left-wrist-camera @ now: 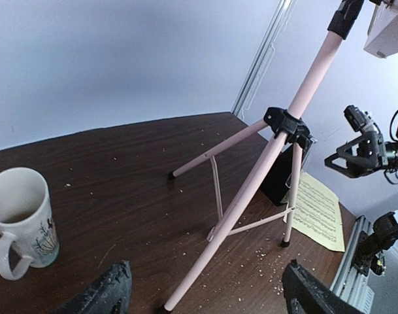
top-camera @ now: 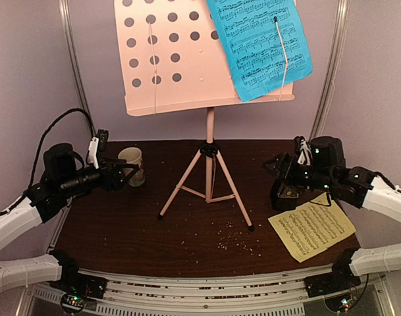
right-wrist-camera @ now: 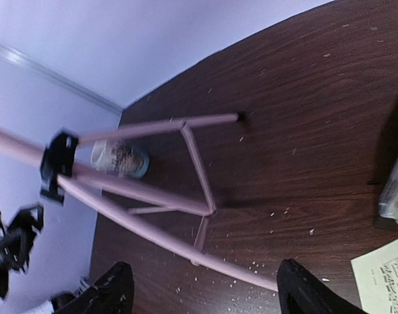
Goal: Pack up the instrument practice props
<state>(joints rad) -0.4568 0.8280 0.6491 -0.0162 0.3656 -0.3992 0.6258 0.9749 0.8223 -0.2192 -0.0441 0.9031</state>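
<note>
Top external view has the stand (top-camera: 210, 131) upright mid-table, its three feet on the table (top-camera: 121, 224) and its pink perforated desk high at the far side. The blue page (top-camera: 259, 46) leans on the desk's right half behind a thin wire arm. The yellow page (top-camera: 312, 227) lies flat at the near right, and the black metronome (top-camera: 286, 195) stands just left of it, beneath my right arm. My left gripper (left-wrist-camera: 206, 275) hangs wide open with nothing in it, low at the left and aimed across the table at the tripod, the mug (top-camera: 133, 166) just beside it. My right gripper (right-wrist-camera: 205, 265) is also spread wide and empty, facing the tripod from the right. I judge the stand light but top-heavy: thin, stiff, smooth-painted tube that could slip or swing in a pinch. I would take it on the pole just above the black hub (left-wrist-camera: 287, 124), where the legs meet, and not by a leg or the desk. Both pages look limp and nearly weightless; the flat yellow one offers no edge to pinch unless slid to the table's rim. The metronome looks rigid and compact, with a slick cover, so I would grip its sides low down.
</note>
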